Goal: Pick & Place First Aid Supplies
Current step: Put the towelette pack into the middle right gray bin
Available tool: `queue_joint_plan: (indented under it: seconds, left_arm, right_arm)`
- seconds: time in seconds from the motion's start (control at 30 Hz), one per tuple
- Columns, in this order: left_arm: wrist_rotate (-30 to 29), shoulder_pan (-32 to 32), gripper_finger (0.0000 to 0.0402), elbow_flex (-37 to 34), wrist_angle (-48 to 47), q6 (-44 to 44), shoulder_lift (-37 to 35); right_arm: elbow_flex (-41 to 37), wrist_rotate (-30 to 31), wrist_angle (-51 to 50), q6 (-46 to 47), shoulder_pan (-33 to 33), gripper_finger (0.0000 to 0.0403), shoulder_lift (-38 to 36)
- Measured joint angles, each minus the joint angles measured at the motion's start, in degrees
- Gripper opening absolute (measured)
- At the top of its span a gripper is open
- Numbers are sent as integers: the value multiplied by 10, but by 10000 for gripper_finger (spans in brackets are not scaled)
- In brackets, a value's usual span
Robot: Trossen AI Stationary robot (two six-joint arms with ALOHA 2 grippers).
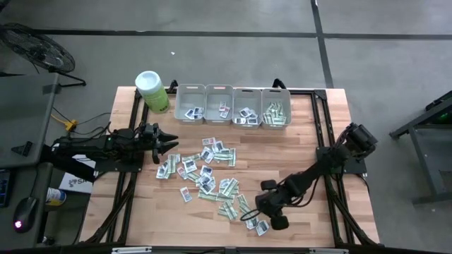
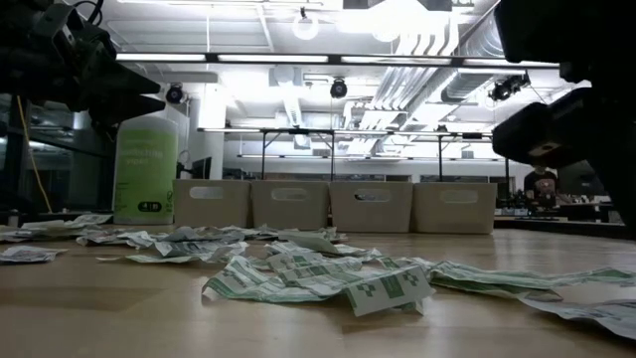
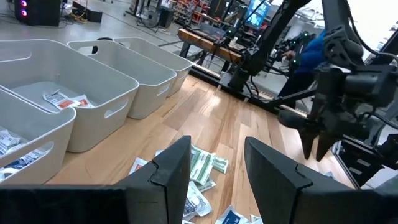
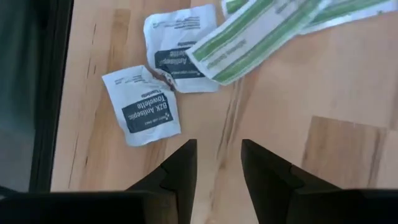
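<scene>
The first aid supplies (image 1: 205, 173) lie loose in a heap on the middle of the wooden table: squarish white packets and longer green-and-white strips. My right gripper (image 4: 219, 163) hangs open, tilted downward, over the heap's near right end (image 1: 260, 214). Just ahead of its fingers lie two white towelette packets (image 4: 146, 107) and a green-and-white strip (image 4: 261, 34), flat on the wood. Nothing is between its fingers. My left gripper (image 3: 217, 168) waits open and level at the table's left side (image 1: 169, 144), above the board.
Several grey bins (image 1: 233, 106) stand in a row along the far edge, each with a few packets inside. A lime-green canister (image 1: 152, 90) with a white lid stands left of them. The table's dark near edge (image 4: 31, 93) runs close to the right gripper.
</scene>
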Motion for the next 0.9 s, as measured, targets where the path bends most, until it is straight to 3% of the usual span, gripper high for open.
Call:
queue_joint_plan:
  seconds: [0.37,0.9]
  left_arm:
    - [0,0,150,0,0,0,0]
    - [0,0,150,0,0,0,0]
  right_arm:
    - [100,4,-46,-60,14,119,72]
    - [102,-13,-50,-20,26,119,99]
